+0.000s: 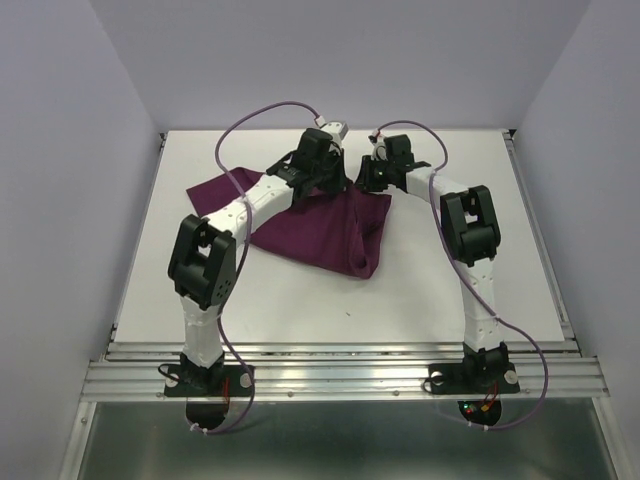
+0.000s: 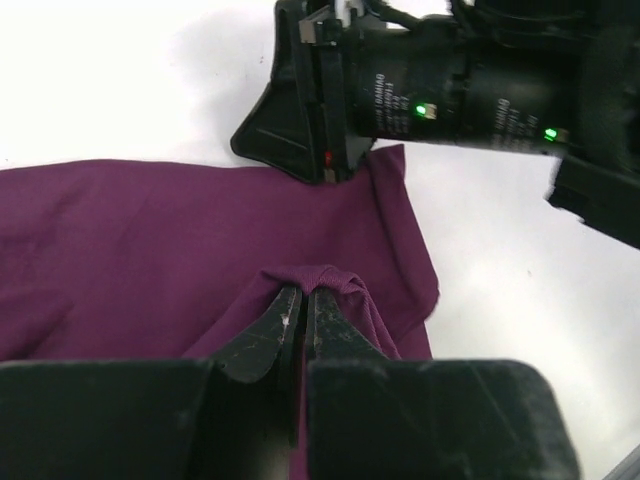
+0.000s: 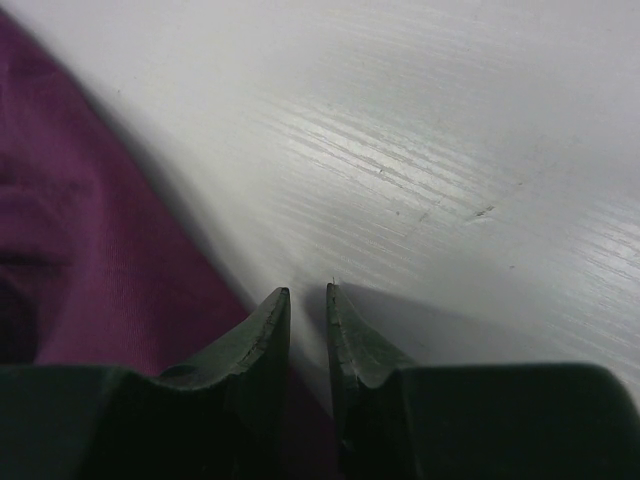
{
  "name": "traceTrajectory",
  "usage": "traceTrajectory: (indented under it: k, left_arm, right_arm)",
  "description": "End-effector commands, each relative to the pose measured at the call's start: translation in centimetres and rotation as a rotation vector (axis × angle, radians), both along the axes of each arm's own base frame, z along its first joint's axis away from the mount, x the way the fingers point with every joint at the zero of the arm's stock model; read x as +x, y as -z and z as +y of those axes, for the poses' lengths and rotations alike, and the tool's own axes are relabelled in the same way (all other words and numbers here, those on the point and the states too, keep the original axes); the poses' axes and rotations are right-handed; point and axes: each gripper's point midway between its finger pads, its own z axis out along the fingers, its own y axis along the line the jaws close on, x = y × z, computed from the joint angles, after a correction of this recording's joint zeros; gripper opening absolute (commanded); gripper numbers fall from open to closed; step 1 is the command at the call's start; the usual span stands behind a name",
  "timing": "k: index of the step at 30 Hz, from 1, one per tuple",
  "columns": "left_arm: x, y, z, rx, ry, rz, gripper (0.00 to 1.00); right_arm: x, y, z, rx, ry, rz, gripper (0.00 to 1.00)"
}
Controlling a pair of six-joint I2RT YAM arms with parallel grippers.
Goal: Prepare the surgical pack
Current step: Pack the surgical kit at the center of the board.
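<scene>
The deep-purple cloth wrap (image 1: 310, 232) lies rumpled on the white table, partly folded over itself. My left gripper (image 1: 320, 186) is at its far edge; in the left wrist view the gripper (image 2: 303, 292) is shut on a raised fold of the cloth (image 2: 150, 240). My right gripper (image 1: 368, 186) sits at the cloth's far right corner, tips down on the table. In the right wrist view it (image 3: 308, 292) shows a narrow gap with bare table between the tips and the cloth (image 3: 90, 260) beside its left finger. Nothing else lies on the table.
The white table (image 1: 460, 180) has a raised rail along its right side (image 1: 545, 250) and a metal rail at the near edge (image 1: 340, 375). The right arm's wrist (image 2: 450, 90) is close in front of my left gripper. Purple cables loop above both wrists.
</scene>
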Motion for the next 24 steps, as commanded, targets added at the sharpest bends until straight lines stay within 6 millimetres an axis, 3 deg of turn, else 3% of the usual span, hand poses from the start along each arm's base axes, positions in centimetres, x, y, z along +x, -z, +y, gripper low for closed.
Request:
traceTrajectory:
  k: [1, 10, 15, 16, 19, 24]
  left_arm:
    - [4.3, -5.2, -1.3, -0.129, -0.026, -0.145, 0.00]
    - [6.5, -1.3, -2.1, -0.104, -0.043, -0.095, 0.00]
    - [7.7, -0.2, -2.4, -0.083, -0.065, -0.089, 0.00]
    - [8.0, 1.1, -2.2, -0.063, -0.073, -0.066, 0.00]
    - [8.7, 1.4, -2.5, -0.052, -0.082, -0.056, 0.01]
    - [8.9, 1.7, -2.6, -0.038, -0.087, -0.042, 0.25]
  right_arm:
    - [-3.9, 2.0, 1.4, -0.017, -0.083, 0.105, 0.27]
    - [-4.6, 2.8, 1.2, -0.026, -0.088, 0.123, 0.27]
    - [-4.8, 2.8, 1.1, -0.029, -0.087, 0.123, 0.27]
    - [-5.0, 2.9, 1.1, -0.030, -0.088, 0.129, 0.27]
    - [-5.1, 3.0, 1.0, -0.031, -0.087, 0.130, 0.27]
    - [-5.3, 3.0, 0.7, -0.040, -0.081, 0.128, 0.27]
